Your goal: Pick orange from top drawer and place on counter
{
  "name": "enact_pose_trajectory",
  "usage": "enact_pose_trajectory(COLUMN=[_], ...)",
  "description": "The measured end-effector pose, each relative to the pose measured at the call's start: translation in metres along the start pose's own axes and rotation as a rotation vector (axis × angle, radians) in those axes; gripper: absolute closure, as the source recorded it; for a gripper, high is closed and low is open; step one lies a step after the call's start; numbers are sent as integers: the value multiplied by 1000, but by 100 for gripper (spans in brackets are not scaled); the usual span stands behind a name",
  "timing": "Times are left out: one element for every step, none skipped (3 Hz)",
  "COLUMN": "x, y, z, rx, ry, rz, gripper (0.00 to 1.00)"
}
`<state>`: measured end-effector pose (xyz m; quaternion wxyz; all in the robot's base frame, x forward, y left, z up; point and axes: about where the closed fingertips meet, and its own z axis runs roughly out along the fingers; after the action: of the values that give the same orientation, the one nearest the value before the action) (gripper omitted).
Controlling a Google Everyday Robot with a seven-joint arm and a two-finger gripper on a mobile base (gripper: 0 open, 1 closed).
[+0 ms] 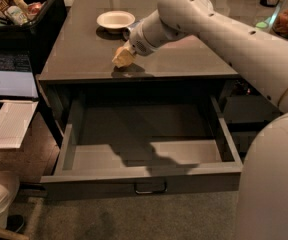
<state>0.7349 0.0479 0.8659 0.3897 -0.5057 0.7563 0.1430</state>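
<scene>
Farthest left, the black plastic bin of packaged snacks (44, 31) stands beside the counter end and well apart from me, so I expect no trouble from it. The white sheet of paper (9, 124) below it is also out of my reach.

Next comes the glossy grey-brown countertop slab (79, 59). It is smooth and shiny, which I judge to be the main hazard for a round fruit, since nothing on it would stop a roll.

The small round white bowl (115, 20) sits just behind my work point. A careless lift or a swing backwards could knock it.

My pale two-finger gripper (123, 58) rests low on the counter, close to its dark front edge. Whether it is parted or clamped I cannot tell. I also cannot make out the small round orange-tan orange as a thing apart. The tan lump at my tip may include it, and none shows in the drawer.

Directly below that edge the wide, shallow dark grey top drawer (134, 176) stands pulled fully out and open, with its little metal bar handle (150, 188) centred on the front. If I let go this near the edge, the fruit could roll forward, drop off the counter and land back in the drawer or go past it to the floor. I would rather release farther in.

To the right, my thick white arm (224, 34) crosses above the counter's corner. If it dropped while pulling back, it might clip that corner or the drawer's right wall.
</scene>
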Motion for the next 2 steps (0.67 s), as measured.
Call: enact_pose_trajectory(x=[0, 0], y=[0, 0], z=[0, 0], rx=[0, 0], ry=[0, 0], rz=[0, 0], gripper=[15, 0])
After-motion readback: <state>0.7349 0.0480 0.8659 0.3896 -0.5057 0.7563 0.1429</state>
